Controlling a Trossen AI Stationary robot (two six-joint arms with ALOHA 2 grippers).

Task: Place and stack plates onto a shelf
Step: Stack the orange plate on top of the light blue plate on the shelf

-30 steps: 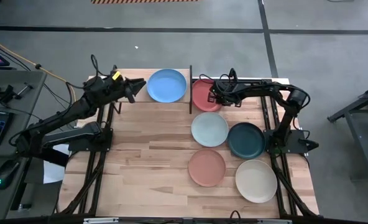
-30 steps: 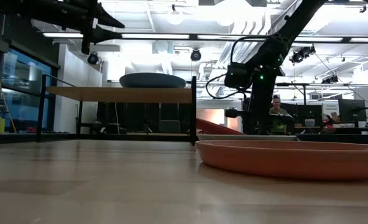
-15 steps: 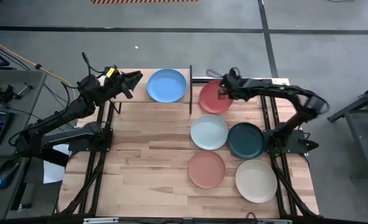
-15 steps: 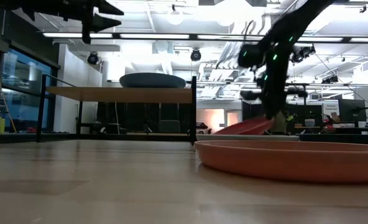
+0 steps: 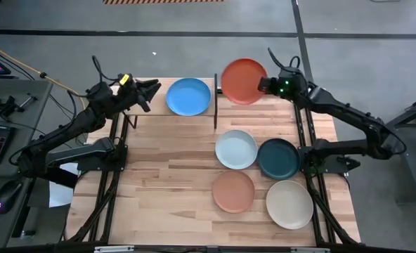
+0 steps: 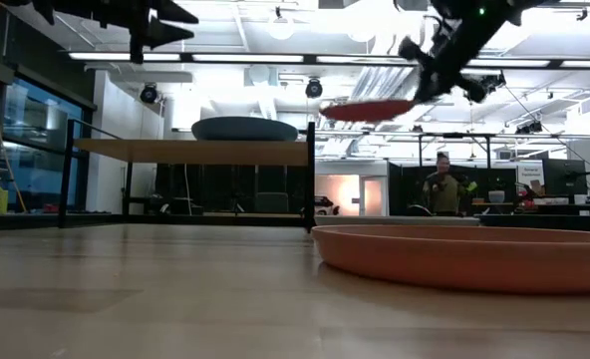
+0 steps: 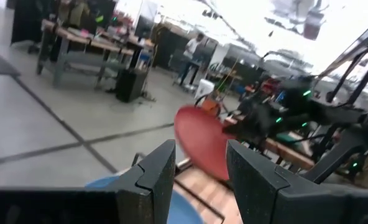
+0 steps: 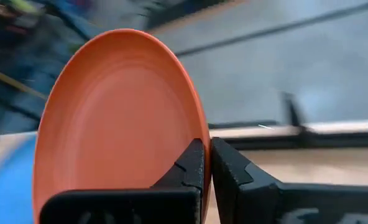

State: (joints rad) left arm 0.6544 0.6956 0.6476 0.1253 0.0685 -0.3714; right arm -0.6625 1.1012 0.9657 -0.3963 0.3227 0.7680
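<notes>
**Inspector:** Plates first, left to right. What is noted at the shelf [image 5: 187, 105]?

**Assessor:** The left pincer [image 5: 154, 92] is held above the shelf's left end, fingers spread, nothing carried. The sky blue plate [image 5: 188, 96] is seated on the shelf. The red plate [image 5: 244, 81] is gripped at its rim by the right pincer [image 5: 265, 85], fingers pressed together on it, raised clear of the bench [image 5: 166, 176] just right of the shelf.

**Inspector:** And the step in hand?

**Assessor:** Judged as carrying. The red plate should be kept level, brought over the blue one, centred, lowered until seated, then released.
</notes>
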